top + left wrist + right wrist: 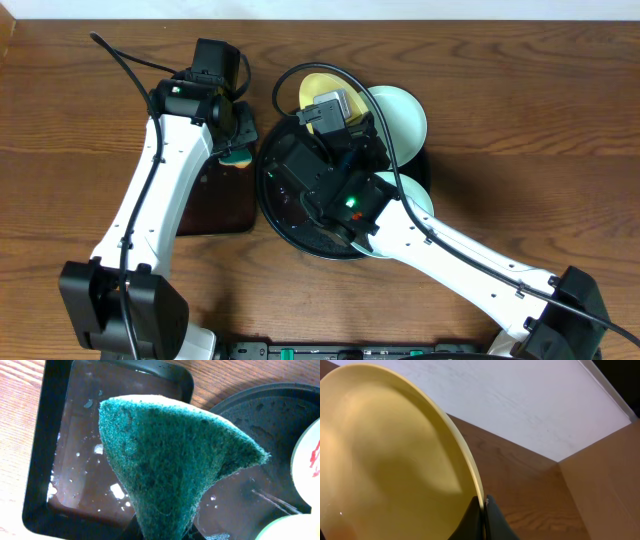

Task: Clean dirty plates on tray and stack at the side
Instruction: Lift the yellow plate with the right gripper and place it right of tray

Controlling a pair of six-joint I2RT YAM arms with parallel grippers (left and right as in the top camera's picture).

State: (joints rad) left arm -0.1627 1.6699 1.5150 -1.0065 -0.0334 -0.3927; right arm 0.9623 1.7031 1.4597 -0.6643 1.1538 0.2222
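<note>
The right fingers [488,519] pinch the yellow plate [385,460] by its rim. The left fingers [242,128] hold a green sponge [170,460] by the small wet tray [35,460]. Two blue-green plates [400,115] sit in the big tray [285,208].

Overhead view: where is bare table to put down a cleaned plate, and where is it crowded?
Bare table lies right of the pale green plates, and left of the left arm; a narrower strip lies between the arms. Crowded: the round tray, where the right claw grips the yellow plate, and the rectangular tray beside it.
</note>
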